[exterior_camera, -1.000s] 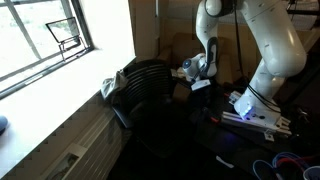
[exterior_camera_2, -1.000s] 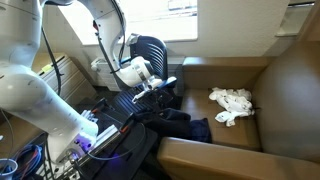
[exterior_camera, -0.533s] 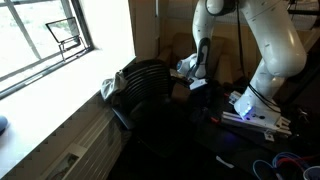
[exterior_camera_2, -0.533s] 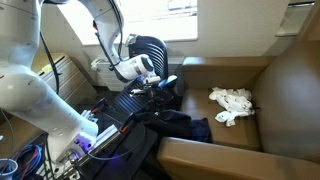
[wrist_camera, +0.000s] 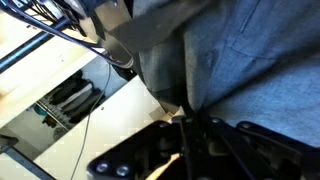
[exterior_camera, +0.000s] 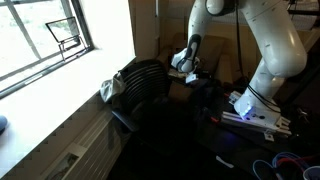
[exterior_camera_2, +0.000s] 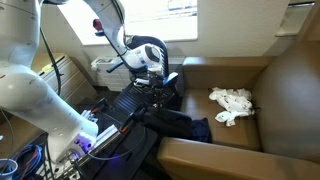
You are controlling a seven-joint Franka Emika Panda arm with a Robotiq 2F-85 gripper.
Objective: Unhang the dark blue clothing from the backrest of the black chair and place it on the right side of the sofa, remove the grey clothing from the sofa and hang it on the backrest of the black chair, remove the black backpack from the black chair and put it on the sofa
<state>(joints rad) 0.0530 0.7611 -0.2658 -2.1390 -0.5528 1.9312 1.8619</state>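
The black chair stands by the window, its mesh backrest facing the sofa. My gripper is over the chair seat, in front of the backrest. In the wrist view my gripper is shut on a fold of the dark blue clothing, which fills the upper right. More of the dark blue clothing trails down toward the sofa's arm. The grey clothing lies crumpled on the sofa seat. I cannot tell the black backpack apart from the dark mass on the chair.
The robot base with a purple light stands beside the chair. Coloured cables lie on the floor. A window sill and a radiator run along the wall. A pale bundle sits beside the backrest.
The jaws have gone from open to shut on the dark blue cloth. The gripper has risen a little.
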